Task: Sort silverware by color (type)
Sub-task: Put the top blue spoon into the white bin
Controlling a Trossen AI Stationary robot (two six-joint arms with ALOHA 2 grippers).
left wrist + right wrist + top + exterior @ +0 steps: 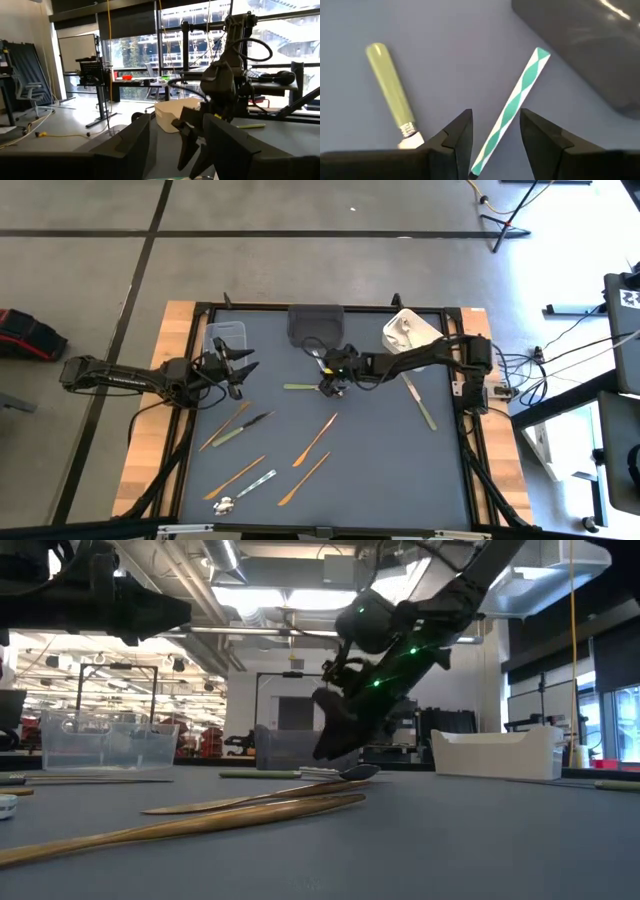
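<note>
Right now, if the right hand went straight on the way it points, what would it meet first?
Probably the green-and-white patterned handle, which lies between the right hand's open fingers; the grey mat lies just beneath, though depth is unclear.

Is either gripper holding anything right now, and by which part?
Neither grips anything. The right gripper straddles the green-and-white patterned utensil handle, fingers open; the left gripper is open.

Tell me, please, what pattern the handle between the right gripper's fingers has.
Green-and-white diamonds on the handle; right wrist view.

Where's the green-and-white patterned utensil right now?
In the right wrist view, the green-and-white handle lies on the table between the open fingers of the right gripper, beside a pale green handle, near the dark grey tub.
</note>
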